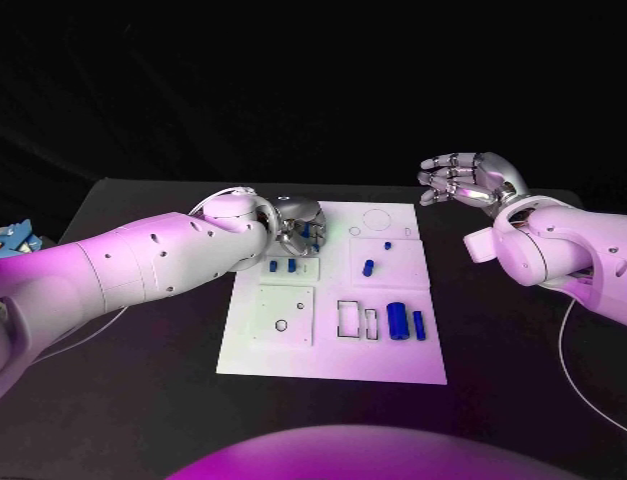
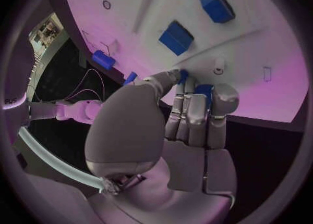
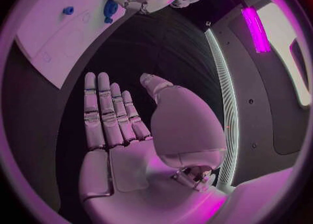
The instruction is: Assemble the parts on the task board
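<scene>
The part in hand is a small blue piece, pinched between the thumb and the closed fingers of the left hand. It sits at the fingertips, low over the board near its far left corner. Most of the part is covered by the fingers, so its shape cannot be told; it appears short and blocky. The fingertip hold probably leaves its lower end free for seating in a recess.

The board is a white plate in the middle of the table. It carries cut-outs, round holes and raised frames. Two blue blocks stand on it just beside the left hand. A small peg lies near the board's middle. Two larger blue cylinders lie side by side toward the near right, next to an empty rectangular frame.

The right hand is raised off the board's far right corner, well apart from the parts. Its fingers are loosely spread and it holds nothing. This placement likely keeps it clear of the left arm's working area.
</scene>
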Controlling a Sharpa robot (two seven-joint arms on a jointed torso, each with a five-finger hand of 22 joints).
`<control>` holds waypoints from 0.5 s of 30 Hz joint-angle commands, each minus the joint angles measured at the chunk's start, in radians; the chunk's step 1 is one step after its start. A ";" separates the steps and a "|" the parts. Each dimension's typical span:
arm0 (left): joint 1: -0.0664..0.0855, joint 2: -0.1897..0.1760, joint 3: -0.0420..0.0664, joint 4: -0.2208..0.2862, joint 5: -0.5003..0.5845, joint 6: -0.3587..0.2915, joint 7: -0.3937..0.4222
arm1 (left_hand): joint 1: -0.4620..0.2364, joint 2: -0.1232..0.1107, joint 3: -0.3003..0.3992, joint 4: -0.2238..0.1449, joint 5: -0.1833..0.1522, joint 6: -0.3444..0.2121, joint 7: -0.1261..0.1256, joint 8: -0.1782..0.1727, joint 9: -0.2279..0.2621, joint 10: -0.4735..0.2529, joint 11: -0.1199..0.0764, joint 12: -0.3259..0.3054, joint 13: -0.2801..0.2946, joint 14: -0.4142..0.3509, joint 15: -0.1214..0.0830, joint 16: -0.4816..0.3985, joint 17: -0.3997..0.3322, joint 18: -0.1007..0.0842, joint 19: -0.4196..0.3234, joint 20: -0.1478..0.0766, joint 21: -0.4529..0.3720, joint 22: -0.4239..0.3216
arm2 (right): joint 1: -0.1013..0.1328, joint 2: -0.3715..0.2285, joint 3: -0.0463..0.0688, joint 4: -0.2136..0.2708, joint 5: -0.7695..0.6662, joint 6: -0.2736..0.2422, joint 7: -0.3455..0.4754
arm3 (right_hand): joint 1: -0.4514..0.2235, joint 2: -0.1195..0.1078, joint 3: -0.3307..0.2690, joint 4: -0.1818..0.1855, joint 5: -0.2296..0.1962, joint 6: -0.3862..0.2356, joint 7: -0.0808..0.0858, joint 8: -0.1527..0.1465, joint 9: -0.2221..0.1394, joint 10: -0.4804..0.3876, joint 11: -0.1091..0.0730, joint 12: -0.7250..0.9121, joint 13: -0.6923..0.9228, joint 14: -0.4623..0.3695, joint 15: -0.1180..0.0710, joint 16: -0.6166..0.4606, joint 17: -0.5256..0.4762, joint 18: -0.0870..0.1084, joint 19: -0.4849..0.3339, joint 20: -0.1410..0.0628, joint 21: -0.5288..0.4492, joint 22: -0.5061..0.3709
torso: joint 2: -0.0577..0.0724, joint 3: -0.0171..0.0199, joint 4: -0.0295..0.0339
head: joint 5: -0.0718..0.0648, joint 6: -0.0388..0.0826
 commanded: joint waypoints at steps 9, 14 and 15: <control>-0.005 0.009 -0.003 -0.010 -0.001 0.026 0.022 | 0.010 0.007 0.036 -0.029 -0.001 0.022 -0.004 -0.010 0.005 0.042 -0.006 -0.014 -0.010 0.022 -0.005 0.009 0.000 -0.022 0.020 -0.005 0.023 0.025 | 0.000 0.000 0.000 0.003 -0.006 0.011 0.009 | 0.003 0.006 -0.006 -0.003 0.006 -0.005 0.095 0.006 -0.002 -0.009 -0.001 0.006 -0.001 0.002 -0.001 -0.004 0.000 0.009 0.010 0.000 -0.006 -0.001 | -0.001 -0.0001 0.0026 | -0.003 0.000; -0.005 0.006 -0.003 -0.005 0.003 0.001 0.045 | 0.008 0.010 0.045 -0.040 -0.001 0.031 -0.004 -0.014 0.007 0.062 -0.007 -0.022 -0.012 0.030 -0.007 0.012 0.001 -0.025 0.030 -0.007 0.035 0.041 | 0.000 0.000 0.000 0.003 -0.006 0.010 0.010 | 0.003 0.006 -0.006 -0.003 0.006 -0.005 0.095 0.007 -0.002 -0.009 -0.001 0.006 -0.002 0.002 -0.001 -0.004 0.000 0.009 0.010 0.000 -0.006 -0.002 | 0.000 -0.0008 0.0028 | -0.001 0.002; -0.005 0.005 -0.003 -0.003 0.004 -0.005 0.048 | 0.007 0.011 0.046 -0.041 -0.001 0.033 -0.004 -0.014 0.008 0.064 -0.007 -0.023 -0.012 0.031 -0.007 0.012 0.002 -0.025 0.031 -0.007 0.036 0.043 | 0.000 0.000 0.000 0.003 -0.006 0.010 0.010 | 0.003 0.006 -0.006 -0.003 0.006 -0.005 0.095 0.007 -0.002 -0.009 -0.001 0.006 -0.002 0.002 -0.001 -0.004 0.000 0.009 0.010 0.000 -0.006 -0.002 | -0.001 -0.0009 0.0021 | -0.001 0.001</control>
